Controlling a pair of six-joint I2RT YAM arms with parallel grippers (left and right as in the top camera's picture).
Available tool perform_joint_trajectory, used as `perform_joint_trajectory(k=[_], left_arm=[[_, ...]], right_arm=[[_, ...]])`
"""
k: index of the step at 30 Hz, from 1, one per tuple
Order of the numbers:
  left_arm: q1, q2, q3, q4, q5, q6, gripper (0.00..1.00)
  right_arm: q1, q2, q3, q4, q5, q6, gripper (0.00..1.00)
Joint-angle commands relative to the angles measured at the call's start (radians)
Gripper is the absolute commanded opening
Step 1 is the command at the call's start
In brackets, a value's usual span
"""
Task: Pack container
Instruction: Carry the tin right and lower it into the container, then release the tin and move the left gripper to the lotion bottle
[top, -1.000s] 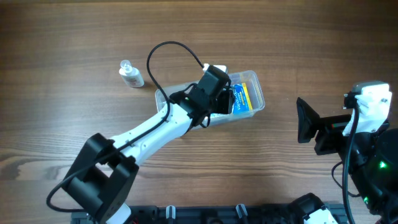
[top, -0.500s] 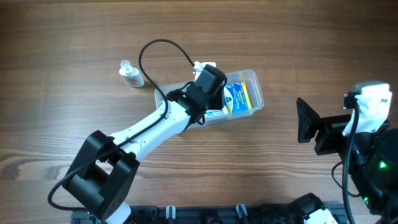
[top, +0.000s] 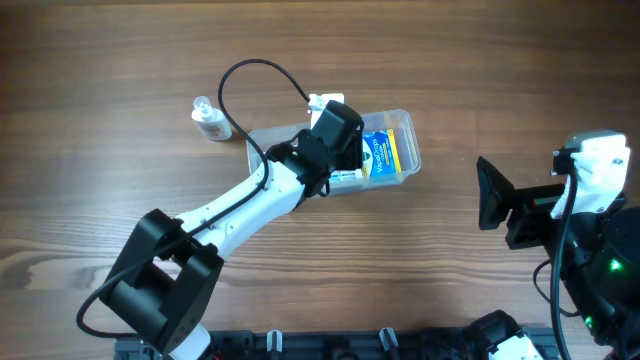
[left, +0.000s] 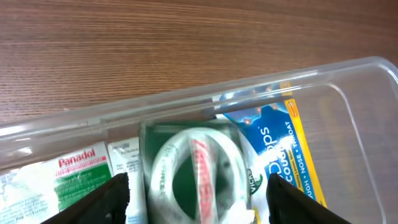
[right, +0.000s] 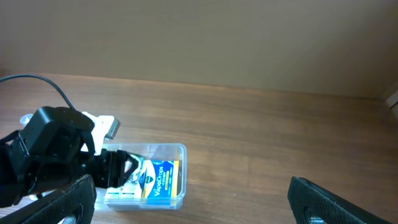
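Overhead: left gripper (left: 198, 202) has edged leftward over the container (top: 405, 120), mid-table, nudging it slightly. Fingers (left: 115, 199) stand spread, clear of a blurred green box (left: 196, 165) lying inside, likely just released. Container's right half is mostly full; far wall close. Right gripper (top: 487, 195) parked wide apart.

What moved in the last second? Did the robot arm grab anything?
The left gripper crept a little farther forward and to the left above the container, which slid slightly left too. It grabbed nothing: its fingers stand open on either side of the green box in the container. The small bottle and the right gripper stayed put.
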Motion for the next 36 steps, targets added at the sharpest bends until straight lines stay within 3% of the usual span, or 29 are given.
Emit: perform_joint_trajectory(k=[1, 2, 5, 6, 10, 15, 20, 27, 33, 36], left_arm=[[0.008, 0.011, 0.011, 0.002, -0.009, -0.003, 0.82], [0.008, 0.011, 0.011, -0.001, -0.009, -0.003, 0.88], [0.008, 0.011, 0.011, -0.003, -0.01, 0.001, 0.92], [0.008, 0.009, 0.011, -0.002, -0.009, 0.001, 1.0], [0.01, -0.013, 0.014, 0.005, 0.047, 0.005, 1.0], [0.036, -0.126, 0.016, -0.002, 0.191, 0.099, 1.0], [0.098, -0.301, 0.016, -0.073, 0.211, 0.228, 1.0], [0.333, -0.439, 0.016, -0.232, 0.091, 0.29, 1.0], [0.555, -0.404, 0.016, -0.338, 0.095, 0.29, 0.98], [0.641, -0.351, 0.016, -0.317, 0.1, 0.311, 0.99]], right_arm=[[-0.004, 0.006, 0.0, 0.002, -0.012, -0.02, 1.0], [-0.004, 0.006, 0.0, 0.002, -0.012, -0.02, 1.0], [-0.004, 0.006, 0.0, 0.002, -0.012, -0.02, 1.0], [-0.004, 0.006, 0.0, 0.002, -0.012, -0.02, 0.99], [-0.004, 0.006, 0.0, 0.002, -0.012, -0.02, 1.0], [-0.004, 0.006, 0.0, 0.002, -0.012, -0.02, 1.0], [-0.004, 0.006, 0.0, 0.002, -0.012, -0.02, 1.0], [-0.004, 0.006, 0.0, 0.002, -0.012, -0.02, 1.0], [-0.004, 0.006, 0.0, 0.002, -0.012, -0.02, 1.0], [-0.004, 0.006, 0.0, 0.002, -0.012, -0.02, 1.0]])
